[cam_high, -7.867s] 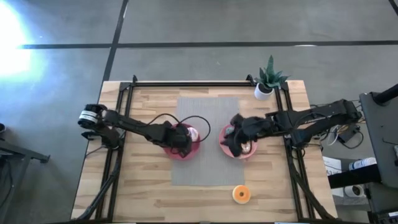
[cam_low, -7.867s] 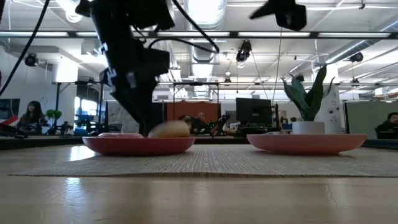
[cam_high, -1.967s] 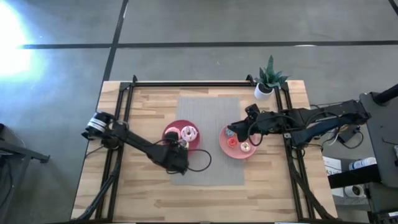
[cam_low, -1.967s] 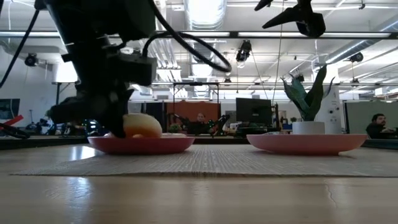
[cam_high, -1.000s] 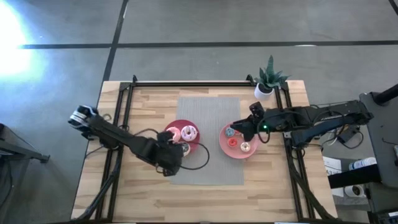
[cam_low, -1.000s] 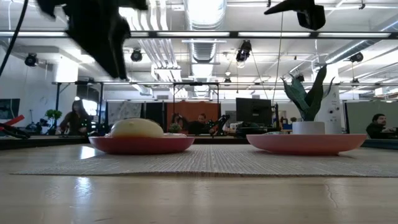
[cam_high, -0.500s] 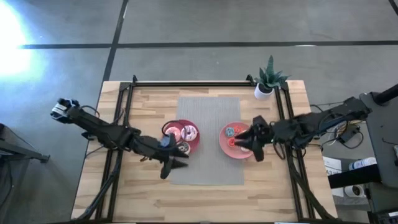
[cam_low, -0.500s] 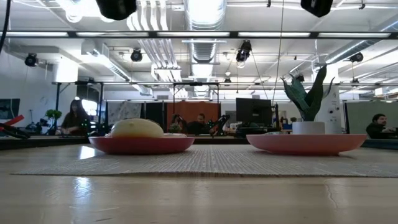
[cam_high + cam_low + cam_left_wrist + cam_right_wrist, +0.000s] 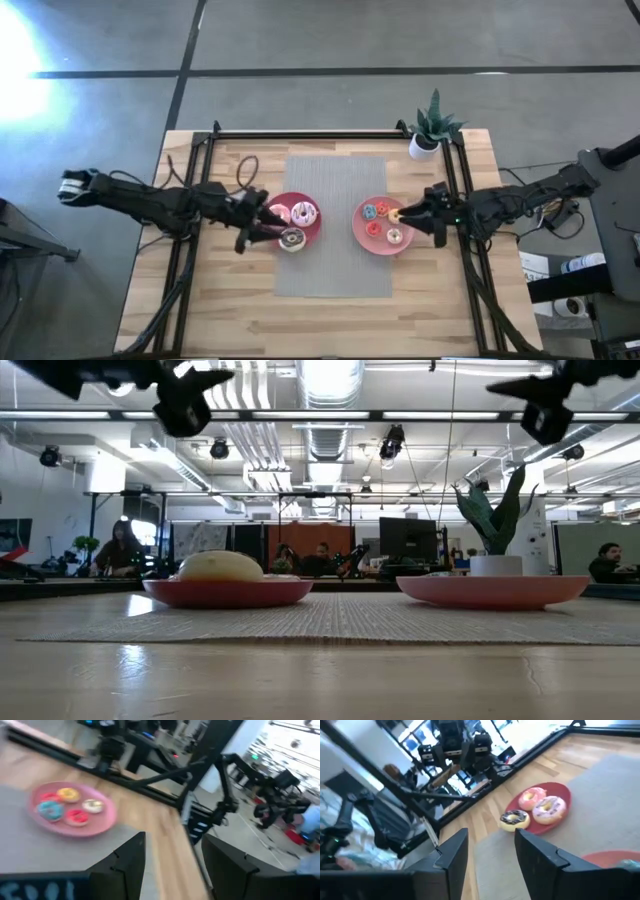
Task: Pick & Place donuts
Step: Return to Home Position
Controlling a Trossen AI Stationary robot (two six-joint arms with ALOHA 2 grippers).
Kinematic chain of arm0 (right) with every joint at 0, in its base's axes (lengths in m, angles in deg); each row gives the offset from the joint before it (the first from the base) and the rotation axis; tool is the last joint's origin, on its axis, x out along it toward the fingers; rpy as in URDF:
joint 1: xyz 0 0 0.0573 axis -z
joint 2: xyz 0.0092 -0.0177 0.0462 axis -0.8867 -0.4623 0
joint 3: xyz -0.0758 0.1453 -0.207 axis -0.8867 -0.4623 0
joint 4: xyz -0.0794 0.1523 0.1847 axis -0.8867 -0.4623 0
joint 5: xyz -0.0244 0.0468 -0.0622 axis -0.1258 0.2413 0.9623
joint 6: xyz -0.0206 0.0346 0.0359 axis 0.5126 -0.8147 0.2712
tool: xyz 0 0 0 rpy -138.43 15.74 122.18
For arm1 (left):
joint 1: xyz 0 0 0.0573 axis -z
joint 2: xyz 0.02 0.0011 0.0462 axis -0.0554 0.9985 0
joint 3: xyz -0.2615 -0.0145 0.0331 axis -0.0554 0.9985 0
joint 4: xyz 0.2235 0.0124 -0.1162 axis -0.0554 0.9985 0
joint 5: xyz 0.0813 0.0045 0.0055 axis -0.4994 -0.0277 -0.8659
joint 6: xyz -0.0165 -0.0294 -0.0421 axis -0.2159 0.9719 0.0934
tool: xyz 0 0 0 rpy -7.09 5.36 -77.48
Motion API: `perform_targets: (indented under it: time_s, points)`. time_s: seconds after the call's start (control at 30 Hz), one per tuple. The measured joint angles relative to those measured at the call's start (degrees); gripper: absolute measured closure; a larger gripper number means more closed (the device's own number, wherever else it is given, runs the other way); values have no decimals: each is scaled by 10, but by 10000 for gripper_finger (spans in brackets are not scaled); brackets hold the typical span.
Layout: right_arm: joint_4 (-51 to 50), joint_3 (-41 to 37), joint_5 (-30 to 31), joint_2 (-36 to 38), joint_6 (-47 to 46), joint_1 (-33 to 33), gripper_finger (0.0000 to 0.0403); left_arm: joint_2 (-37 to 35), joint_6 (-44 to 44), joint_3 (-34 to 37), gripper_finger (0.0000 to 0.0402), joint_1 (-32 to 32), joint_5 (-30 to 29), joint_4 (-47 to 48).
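Two pink plates sit on a grey mat (image 9: 336, 270). On the left plate (image 9: 318, 226) lie two pink donuts (image 9: 278, 213) (image 9: 304, 212) and a chocolate donut (image 9: 292, 238), which lies at the plate's near rim. The right plate (image 9: 410, 240) holds a blue donut (image 9: 369, 211), two red donuts (image 9: 373, 228), an orange one (image 9: 383, 208) and a pale one (image 9: 394, 236). My left gripper (image 9: 268, 222) hangs open and level above the left plate's left rim. My right gripper (image 9: 408, 214) is open and level above the right plate's right rim. Nothing is between either pair of fingers (image 9: 125, 865) (image 9: 452, 855).
A potted plant (image 9: 430, 130) stands at the table's far right corner. Black frame rails (image 9: 200, 170) run along the left, right and far sides of the wooden table. Bare wood (image 9: 330, 320) lies near the front edge. People sit in the room behind (image 9: 118, 548).
My left gripper has risen from the middle of the left plate, drawn back toward the table's left edge and tipped from pointing down to level. My right gripper has pulled back toward the right edge and sunk a little. The donuts have stayed on the plates.
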State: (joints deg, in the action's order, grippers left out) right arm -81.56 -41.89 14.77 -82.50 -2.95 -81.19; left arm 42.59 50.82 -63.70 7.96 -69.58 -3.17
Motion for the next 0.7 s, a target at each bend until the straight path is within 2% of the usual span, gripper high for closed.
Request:
perform_targets:
  time_s: [0.2,0.33,0.47,0.57,0.7]
  points:
    - [-3,-104,5,92,-32,0,255,-96,-1,92,235,-29,-5,-7]
    - [-4,-159,37,128,-80,-1,253,-155,48,147,235,-30,1,-5]
    - [-4,-203,47,142,-96,-1,253,-209,73,183,235,-29,27,-5]
    - [4,-224,46,140,-88,-1,256,-247,40,190,235,-29,30,-4]
    - [6,-211,44,119,-66,-1,259,-286,-16,188,235,-30,29,0]
